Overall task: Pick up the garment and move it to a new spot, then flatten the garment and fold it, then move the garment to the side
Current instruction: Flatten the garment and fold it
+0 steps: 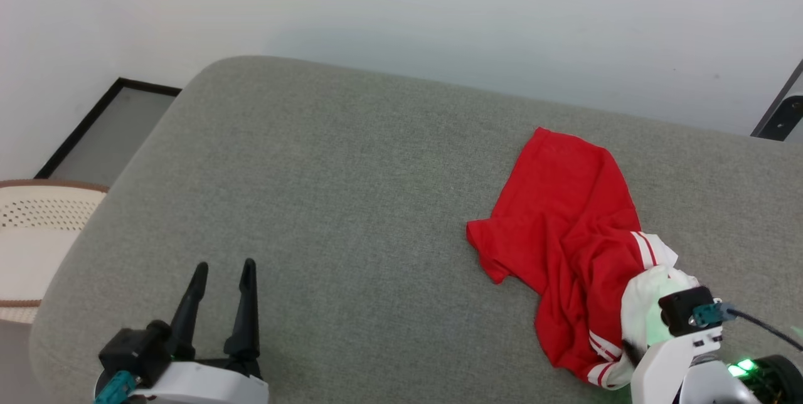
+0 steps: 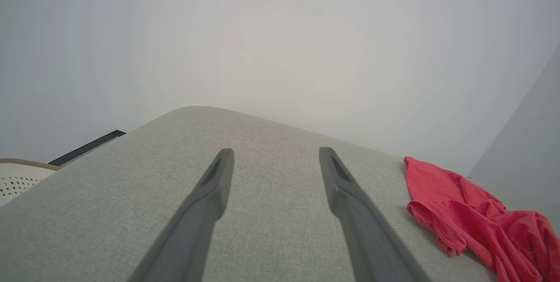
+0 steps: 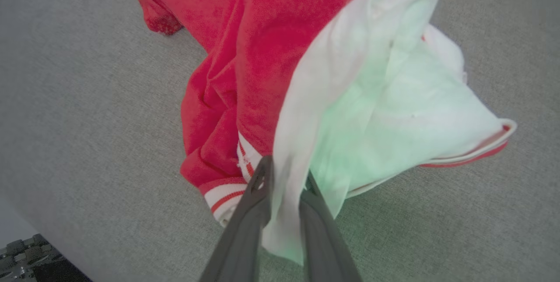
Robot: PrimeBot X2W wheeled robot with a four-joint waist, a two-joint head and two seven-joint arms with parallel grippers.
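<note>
The garment [image 1: 564, 222] lies crumpled on the right of the grey cushion: a red body with a white sleeve and red-and-white striped trim at its near end. In the right wrist view my right gripper [image 3: 286, 176] has its two dark fingers pinched on a fold of the white sleeve [image 3: 376, 111] of the garment [image 3: 262, 32], which is lifted slightly. In the head view the sleeve drapes over that gripper's fingers, above the wrist [image 1: 687, 313]. My left gripper [image 1: 224, 264] stands open and empty at the lower left, far from the cloth. It is also wide open in its own view [image 2: 275, 153], with the garment [image 2: 459, 203] off to the right.
The grey cushion [image 1: 345, 203] has rounded edges and drops off at the left and far sides. A cream perforated basket [image 1: 37, 228] sits beyond the left edge. A black baseboard runs along the foot of the white wall.
</note>
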